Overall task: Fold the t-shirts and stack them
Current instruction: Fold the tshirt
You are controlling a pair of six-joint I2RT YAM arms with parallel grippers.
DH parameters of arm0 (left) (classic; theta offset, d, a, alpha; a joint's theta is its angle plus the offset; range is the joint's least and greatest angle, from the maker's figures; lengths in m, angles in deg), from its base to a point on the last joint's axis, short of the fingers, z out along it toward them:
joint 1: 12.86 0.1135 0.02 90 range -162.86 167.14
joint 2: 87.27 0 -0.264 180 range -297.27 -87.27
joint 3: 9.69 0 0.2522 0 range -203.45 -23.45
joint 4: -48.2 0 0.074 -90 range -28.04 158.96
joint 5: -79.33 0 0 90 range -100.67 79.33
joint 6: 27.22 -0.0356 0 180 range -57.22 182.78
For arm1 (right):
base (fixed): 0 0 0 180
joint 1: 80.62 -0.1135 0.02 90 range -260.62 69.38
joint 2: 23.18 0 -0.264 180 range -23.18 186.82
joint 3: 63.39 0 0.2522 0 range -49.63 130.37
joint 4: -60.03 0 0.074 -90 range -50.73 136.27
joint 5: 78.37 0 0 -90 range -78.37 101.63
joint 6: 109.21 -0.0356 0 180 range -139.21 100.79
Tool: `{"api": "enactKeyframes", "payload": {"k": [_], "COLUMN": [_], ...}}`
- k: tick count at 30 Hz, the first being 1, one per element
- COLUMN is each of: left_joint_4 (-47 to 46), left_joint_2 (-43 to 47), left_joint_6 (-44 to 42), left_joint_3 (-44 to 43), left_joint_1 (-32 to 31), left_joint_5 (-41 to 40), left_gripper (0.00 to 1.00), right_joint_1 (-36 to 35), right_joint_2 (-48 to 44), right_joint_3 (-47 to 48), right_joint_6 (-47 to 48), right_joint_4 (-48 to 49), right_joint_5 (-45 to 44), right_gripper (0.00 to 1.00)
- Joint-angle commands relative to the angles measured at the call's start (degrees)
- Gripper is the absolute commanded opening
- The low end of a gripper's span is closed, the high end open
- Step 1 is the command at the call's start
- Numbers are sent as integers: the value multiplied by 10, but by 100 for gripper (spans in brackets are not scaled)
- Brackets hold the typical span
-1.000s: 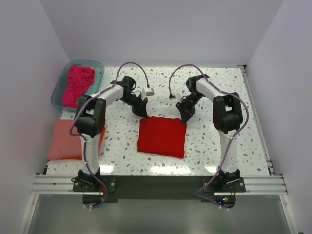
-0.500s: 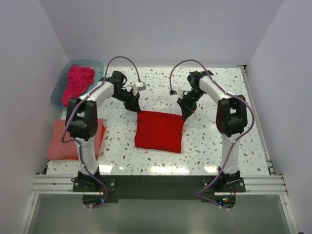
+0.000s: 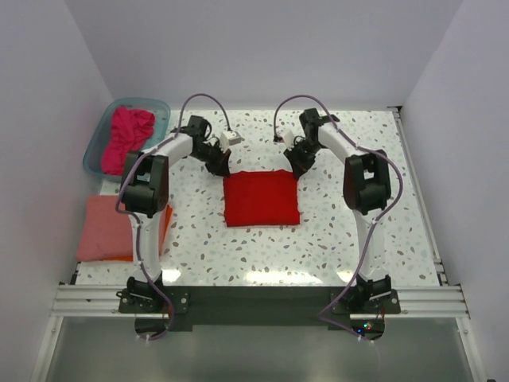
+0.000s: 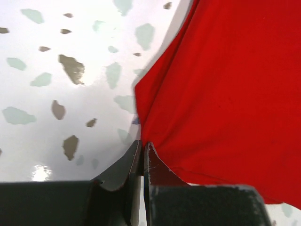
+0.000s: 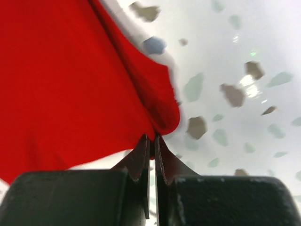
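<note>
Teal tub (image 3: 93, 157) sits on speckled table (image 3: 350, 231).

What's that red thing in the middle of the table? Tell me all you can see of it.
It is a bright red t-shirt of soft plain cloth, folded into a flat, roughly square pad lying on the speckled table. The left gripper pinches its far left corner and the right gripper its far right corner, both shut on the cloth, which puckers there. Nothing else touches it.
</note>
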Motion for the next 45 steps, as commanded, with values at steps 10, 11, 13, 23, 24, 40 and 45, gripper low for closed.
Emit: {"api": "enactKeyframes", "payload": {"k": [10, 11, 13, 23, 24, 40, 45], "left_joint_4": [-91, -97, -121, -369, -371, -272, -282], "left_joint_2": [117, 133, 175, 187, 176, 205, 282], "left_joint_6": [114, 130, 190, 532, 559, 399, 427], "left_joint_3": [22, 32, 64, 258, 267, 326, 386], "left_joint_1": [55, 55, 51, -21, -21, 30, -50], "left_joint_5": [-31, -25, 9, 141, 154, 216, 239], "left_gripper": [45, 46, 46, 46, 46, 45, 45], "right_joint_1": [9, 9, 9, -21, -22, 11, -24], "right_joint_2": [-53, -82, -107, -138, -127, -166, -207], "right_joint_3": [40, 32, 13, -133, -165, -246, -333], "right_joint_6": [-100, -113, -129, -294, -299, -292, -329], "right_joint_4": [52, 53, 45, 55, 64, 44, 93], "right_joint_5": [-69, -67, -29, 234, 245, 317, 332], "right_gripper": [53, 55, 54, 35, 35, 36, 36]}}
